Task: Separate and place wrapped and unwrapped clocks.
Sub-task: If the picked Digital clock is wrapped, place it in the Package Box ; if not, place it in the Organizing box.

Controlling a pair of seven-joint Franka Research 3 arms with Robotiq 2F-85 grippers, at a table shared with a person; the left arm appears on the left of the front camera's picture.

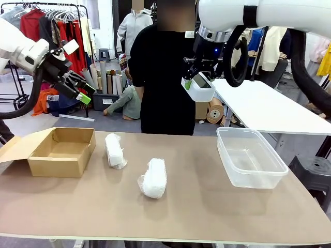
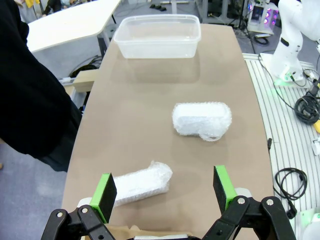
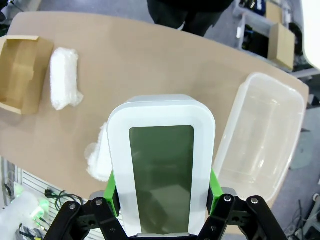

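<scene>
Wrapped clocks lie on brown table, clothes rack behind.

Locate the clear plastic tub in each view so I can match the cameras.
Front view: clear plastic tub, right of centre.
Left wrist view: tub at top centre.
Right wrist view: tub at right, beside the held clock.
Shared landmark: wrapped bundle next to the cardboard box.

In the right wrist view the small white rounded-corner clock with a grey-green screen covers part of one crinkly white wrapped bundle. The picture's left edge cuts off part of the open brown cardboard box.
</scene>
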